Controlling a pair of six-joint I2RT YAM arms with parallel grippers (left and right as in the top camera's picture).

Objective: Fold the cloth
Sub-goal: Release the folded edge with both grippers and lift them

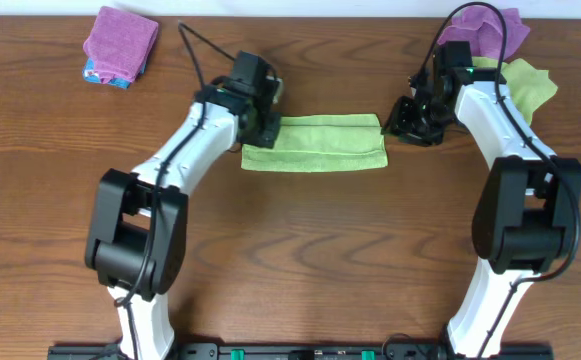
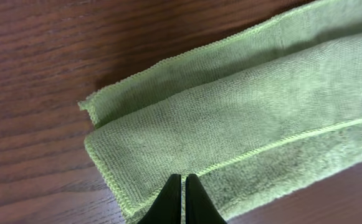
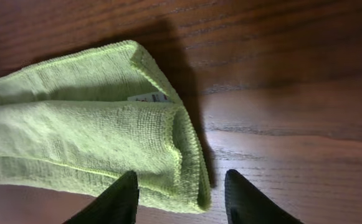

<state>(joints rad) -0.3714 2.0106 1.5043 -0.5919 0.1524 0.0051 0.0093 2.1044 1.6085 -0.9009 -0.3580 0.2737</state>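
Observation:
The cloth (image 1: 315, 143) lies on the table as a long lime-green strip, folded lengthwise. My left gripper (image 1: 260, 125) is at its left end. In the left wrist view the gripper (image 2: 183, 178) is shut, its tips close over the cloth (image 2: 243, 112) near the near hem, with nothing seen between them. My right gripper (image 1: 402, 122) is at the strip's right end. It stands open (image 3: 181, 177), with the cloth's (image 3: 87, 137) folded end lying below the fingers (image 3: 123, 196); the right finger is apart from it. A small white tag (image 3: 149, 98) peeks out of the fold.
A purple cloth (image 1: 120, 40) on a blue one sits at the back left. At the back right lie another purple cloth (image 1: 485, 28) and a second lime-green cloth (image 1: 526, 84), partly under the right arm. Bare wood surrounds the strip.

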